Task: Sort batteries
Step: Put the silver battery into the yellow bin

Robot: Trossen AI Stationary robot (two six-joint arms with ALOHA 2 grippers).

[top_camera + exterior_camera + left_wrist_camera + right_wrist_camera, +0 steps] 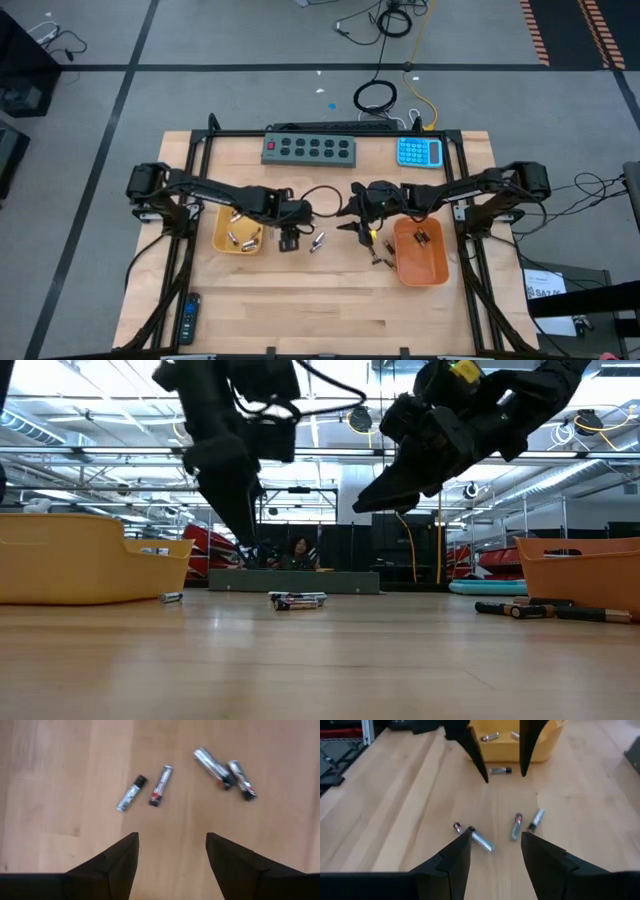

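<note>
1. Sorting mid-way: the left gripper (289,240) hangs just above the wooden table (300,310), beside the yellow tray (238,240), its jaws apart and empty — a cluster of silver batteries (145,794) lies on the wood right under it.
2. The right gripper (362,228) hovers near the table's middle, beside the orange tray (420,255), jaws likewise apart and holding nothing.
3. Where the batteries stand: a few silver ones already rest in the yellow tray, dark ones (421,238) in the orange tray, and loose cells remain on the table between the two arms, with one (500,770) lying just outside the yellow tray's wall.
4. Step in hand, by the look of it: the left arm is between picks, lined up over the loose silver cells.
5. The next move likely calls for lowering the open fingers astride a single battery — the pairs lie close together, so a clean approach to one cell matters — then closing and carrying it to the matching tray.
</note>
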